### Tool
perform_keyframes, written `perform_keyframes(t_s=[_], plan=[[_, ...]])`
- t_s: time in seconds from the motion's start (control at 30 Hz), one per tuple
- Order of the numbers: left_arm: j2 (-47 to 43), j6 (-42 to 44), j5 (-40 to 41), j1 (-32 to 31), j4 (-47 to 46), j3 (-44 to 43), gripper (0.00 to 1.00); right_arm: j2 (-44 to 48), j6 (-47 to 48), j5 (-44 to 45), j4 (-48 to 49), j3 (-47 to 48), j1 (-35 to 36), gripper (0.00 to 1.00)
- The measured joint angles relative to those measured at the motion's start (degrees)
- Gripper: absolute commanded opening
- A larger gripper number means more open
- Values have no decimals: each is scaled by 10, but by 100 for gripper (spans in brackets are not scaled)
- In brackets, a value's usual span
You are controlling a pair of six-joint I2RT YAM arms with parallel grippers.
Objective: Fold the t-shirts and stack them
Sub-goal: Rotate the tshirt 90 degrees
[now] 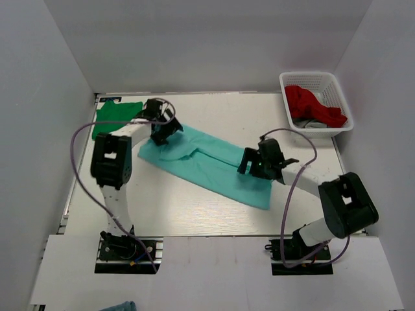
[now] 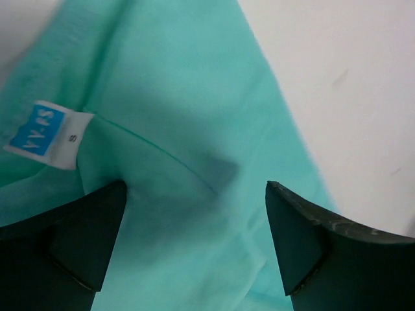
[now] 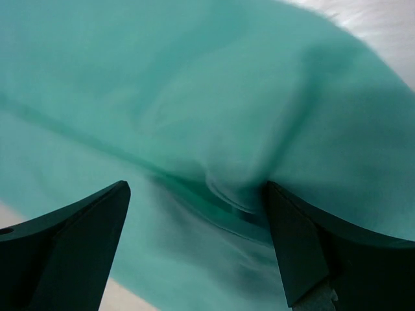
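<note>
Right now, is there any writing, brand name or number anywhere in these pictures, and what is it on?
"S": on the white part of the neck tag sewn into the teal t-shirt, in the left wrist view.
White letters on the tag's blue patch: too blurred to read with certainty.
Green shirt, basket, red cloth: no text visible on any of them.

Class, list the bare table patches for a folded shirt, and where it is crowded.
Free: near strip of table between teal shirt and near edge; far strip between green shirt and basket. Crowded: the middle, under left claw and right claw.
</note>
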State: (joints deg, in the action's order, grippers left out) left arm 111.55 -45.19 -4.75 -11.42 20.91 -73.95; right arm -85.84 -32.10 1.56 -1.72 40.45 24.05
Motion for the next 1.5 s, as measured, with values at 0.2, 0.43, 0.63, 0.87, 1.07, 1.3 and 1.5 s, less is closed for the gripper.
perform_keyframes(t_s=[0.2, 0.43, 0.63, 0.87, 1.07, 1.3, 1.5], plan=[[322, 39, -52, -6, -11, -468, 100, 49, -8, -81, 0, -47, 161, 90], [478, -4, -189, -38, -166, -637, 100, -6, 80, -204, 0, -5, 313, 90], [478, -15, -169, -66, -206, -621, 100, -37, 141, -251, -12, 26, 346, 90], [470, -23, -102, -77, -180, -625, 100, -37, 152, -243, -45, 41, 350, 90], [445, 3, -51, -74, -118, -628, 100, 14, 121, -148, -141, 65, 354, 90], [275, 60, -30, -66, -10, -536, 100, 126, 42, -12, -184, 92, 353, 90], [-172, 93, -25, -89, -53, -111, 100, 135, -21, 62, -208, 76, 348, 90]])
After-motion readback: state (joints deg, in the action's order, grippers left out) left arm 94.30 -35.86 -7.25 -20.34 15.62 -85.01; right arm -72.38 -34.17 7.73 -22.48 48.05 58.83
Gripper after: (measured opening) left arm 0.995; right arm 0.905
